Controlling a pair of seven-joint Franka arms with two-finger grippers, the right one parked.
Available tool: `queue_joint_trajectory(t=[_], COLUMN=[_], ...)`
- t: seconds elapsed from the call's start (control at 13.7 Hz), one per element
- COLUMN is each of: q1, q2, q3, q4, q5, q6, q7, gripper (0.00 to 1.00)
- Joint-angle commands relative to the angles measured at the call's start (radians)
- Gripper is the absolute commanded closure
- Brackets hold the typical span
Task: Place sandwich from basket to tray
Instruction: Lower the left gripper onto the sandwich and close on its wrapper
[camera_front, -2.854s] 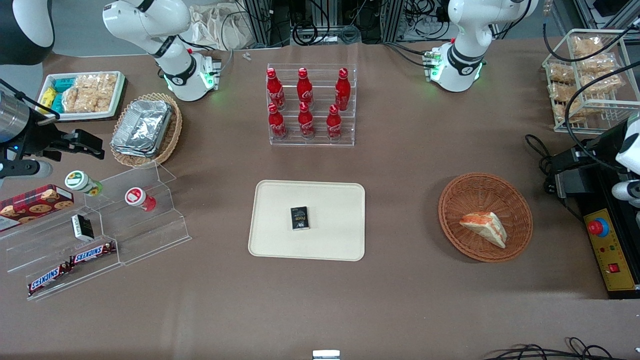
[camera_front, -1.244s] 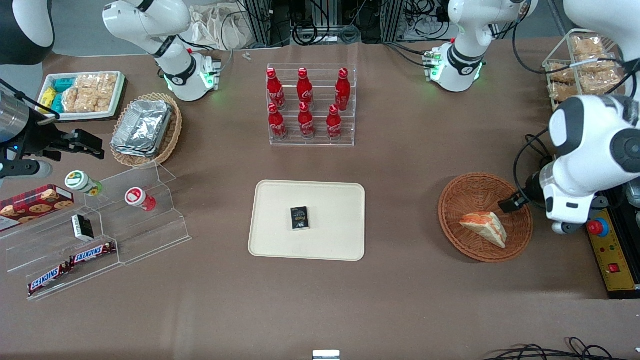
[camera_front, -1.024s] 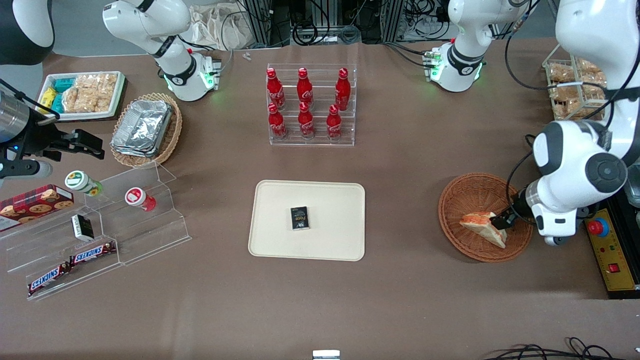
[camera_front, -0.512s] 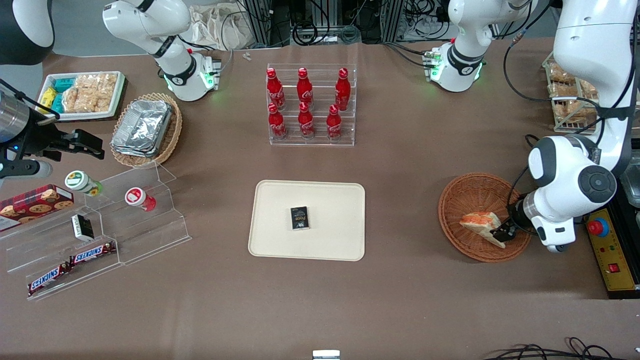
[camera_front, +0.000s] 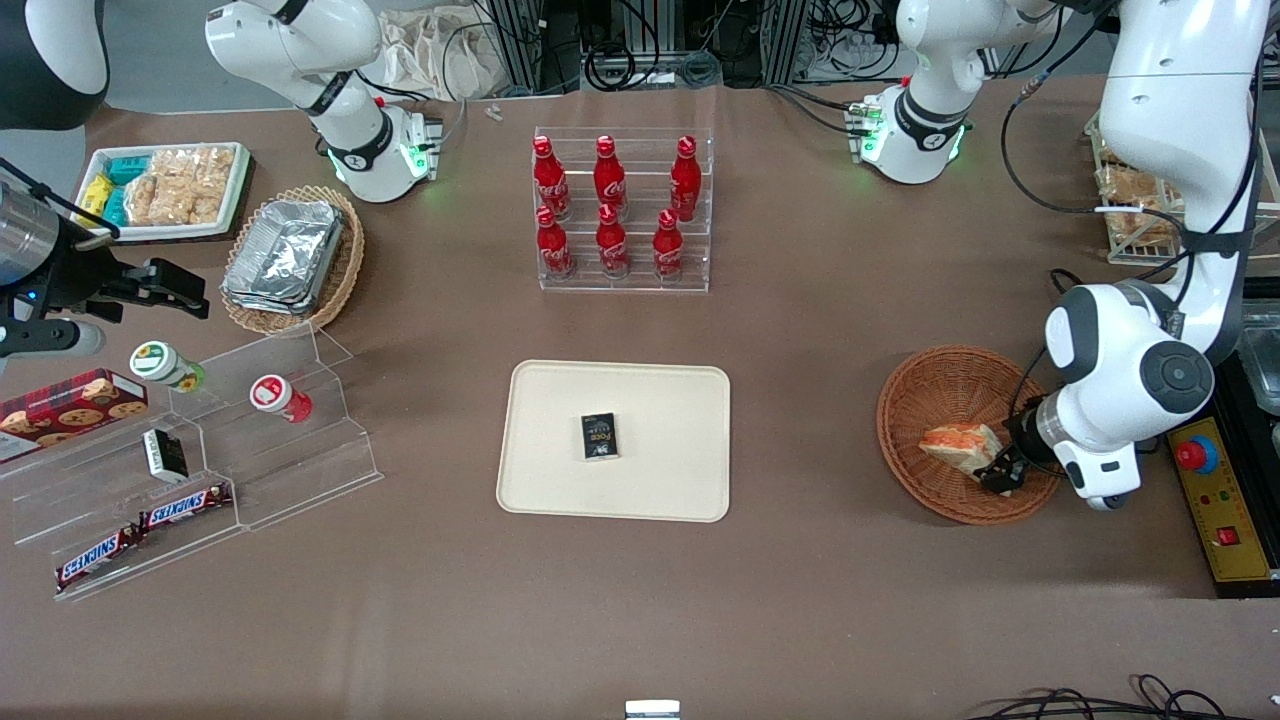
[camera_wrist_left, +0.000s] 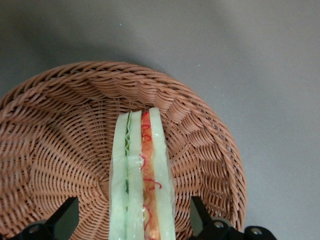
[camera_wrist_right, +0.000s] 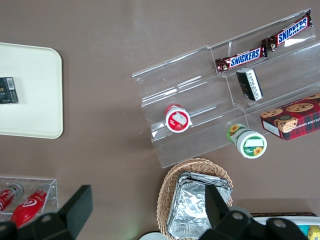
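Observation:
The sandwich (camera_front: 960, 446) lies in the reddish-brown wicker basket (camera_front: 935, 390) toward the working arm's end of the table. In the left wrist view the sandwich (camera_wrist_left: 142, 180) stands on edge, with green and orange-red filling between pale bread, in the basket (camera_wrist_left: 60, 130). My left gripper (camera_front: 1000, 472) is still above the basket, over the sandwich's end. It is open in the left wrist view (camera_wrist_left: 134, 220), one finger on each side of the sandwich with gaps between. The cream tray (camera_front: 660, 395) lies mid-table and also shows in the right wrist view (camera_wrist_right: 30, 100).
A small black box (camera_front: 599, 436) lies on the tray. A clear rack of red cola bottles (camera_front: 620, 210) stands farther from the camera than the tray. A yellow control box with a red button (camera_front: 1215, 495) sits beside the basket. A wire rack of snacks (camera_front: 1150, 190) stands at the working arm's end.
My left arm has come in over the table and lowered its gripper toward the basket, with the fingers now above the sandwich. The sandwich has not moved.

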Motion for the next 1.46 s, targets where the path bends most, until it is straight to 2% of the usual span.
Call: queue_joint_trajectory(t=[0.0, 0.29, 0.37, 0.44, 0.59, 0.73, 0.95, 1.39], q1=[-0.001, -0.007, -0.009, -0.009, -0.009, -0.009, -0.009, -0.013], q2=[0.016, 0.038, 0.038, 0.039, 0.039, 0.031, -0.008, -0.137], q3=[-0.006, -0.006, -0.006, -0.004, -0.004, -0.004, -0.006, -0.029], q4=[-0.003, -0.006, -0.006, -0.006, -0.004, -0.003, 0.000, 0.132], q5=[0.009, 0.017, 0.017, 0.017, 0.018, 0.018, 0.018, 0.018], q6=[0.029, 0.046, 0.046, 0.046, 0.044, 0.039, -0.025, -0.420], q7=[-0.043, -0.060, -0.062, -0.065, -0.077, -0.079, -0.077, -0.044], gripper=[0.00, 0.01, 0.05, 0.20, 0.57, 0.83, 0.88, 0.90])
